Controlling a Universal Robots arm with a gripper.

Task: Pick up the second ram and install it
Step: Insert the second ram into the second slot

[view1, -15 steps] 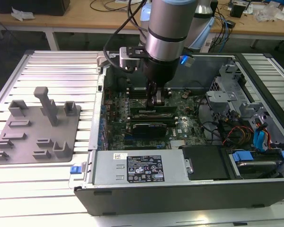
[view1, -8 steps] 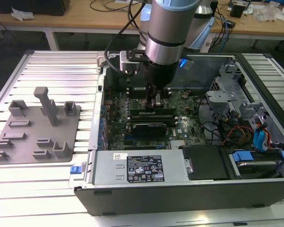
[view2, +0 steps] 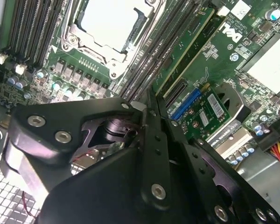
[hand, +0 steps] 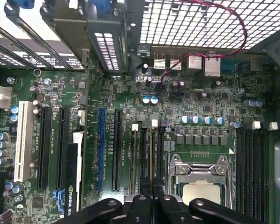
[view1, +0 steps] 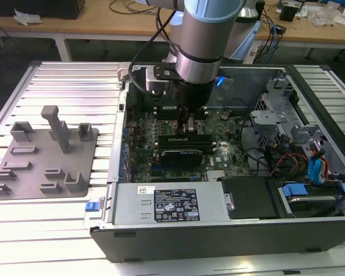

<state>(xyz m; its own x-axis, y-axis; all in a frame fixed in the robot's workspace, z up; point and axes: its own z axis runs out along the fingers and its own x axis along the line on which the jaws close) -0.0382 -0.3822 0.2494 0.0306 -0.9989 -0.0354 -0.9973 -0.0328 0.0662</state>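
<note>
Mid-frame in the exterior view, the gripper [view1: 187, 129] pinches the second ram [hand: 151, 149] edge-up over its slot; likely light, stiff and fragile, best held by its bare long edge.

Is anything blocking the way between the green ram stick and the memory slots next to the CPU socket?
Nothing visible does. The second ram stands edge-on in the claw, right at the memory slots beside the CPU socket, with no cable or card across them.

The silver-grey robot arm [view1: 204, 34] points straight down, its black gripper [view1: 187, 130] with fingers [hand: 141, 203] drawn close together, pinching the thin green second ram [hand: 151, 149].
</note>
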